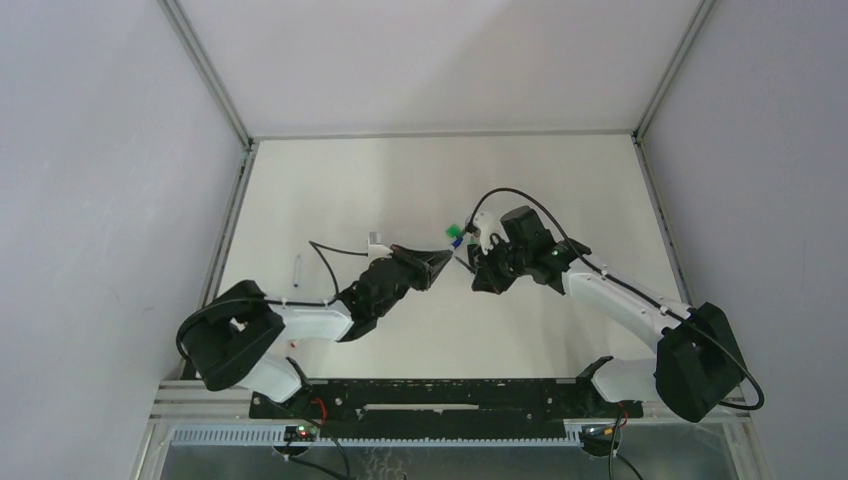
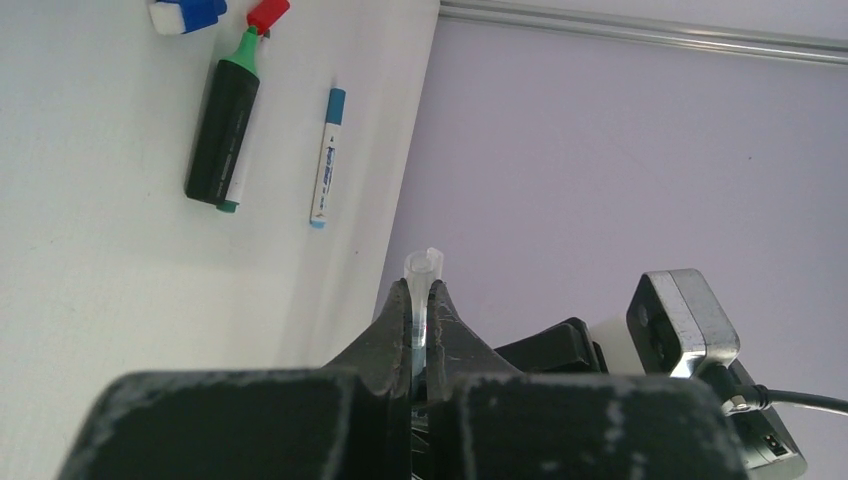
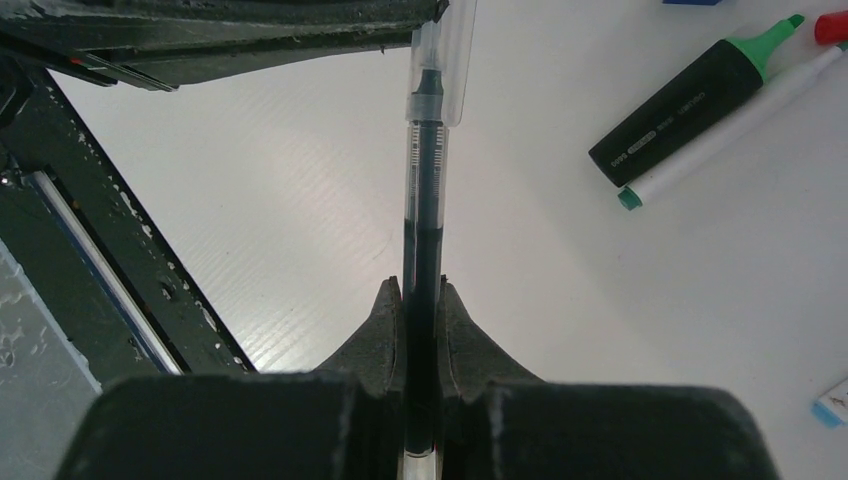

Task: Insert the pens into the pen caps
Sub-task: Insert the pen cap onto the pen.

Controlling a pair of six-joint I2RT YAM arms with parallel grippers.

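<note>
Right wrist view: right gripper (image 3: 422,292) jaws pinch a clear pen (image 3: 424,200), its tip inside a clear cap (image 3: 445,60).
Left wrist view: left gripper (image 2: 421,300) jaws pinch that cap.
Place: above the middle of the tabletop (image 1: 350,180).

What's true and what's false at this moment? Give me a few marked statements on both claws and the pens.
1. The right claw is shut on a clear pen. True.
2. The left claw is open and empty. False: it is shut on a clear cap.
3. The clear pen's tip is at the clear cap. True.
4. The black highlighter lies uncapped. False: a green cap is on it.
</note>
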